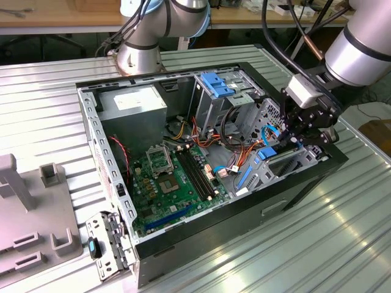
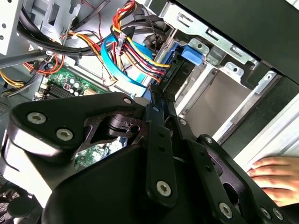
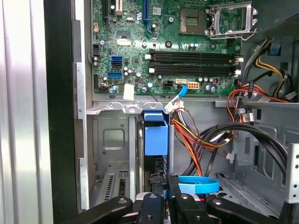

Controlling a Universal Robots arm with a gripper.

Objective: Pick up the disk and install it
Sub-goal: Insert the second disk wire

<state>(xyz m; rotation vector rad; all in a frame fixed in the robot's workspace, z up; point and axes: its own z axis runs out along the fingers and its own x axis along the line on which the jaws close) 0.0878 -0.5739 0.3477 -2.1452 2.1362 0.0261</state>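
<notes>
The claw [image 3: 161, 184] is down inside the case [image 1: 201, 226], fingers pinched onto the top edge of the disk [image 3: 155, 135]. In the first wrist view the disk stands on edge in the metal bay [image 3: 112, 154] at the case's front corner, its blue carrier facing up, with the dark body running down under the fingers. So the pick-up part looks done, and we're well into the install: the disk is sitting in the bay slot, not out on the tabletop [image 1: 49, 79].

What I can't really call from these angles is whether it's fully seated. The claw blocks the lower end, so it might be most of the way in or already bottomed out. The claw hasn't let go either.

Just beside the bay, a bundle of orange and yellow cables [image 3: 196, 140] and a light blue flat cable [image 3: 198, 184] hang close to the disk, and they look plugged into it. Past the bay is the motherboard [image 3: 177, 51]. In the second wrist view, a hand [image 2: 275, 175] rests outside the case wall.
</notes>
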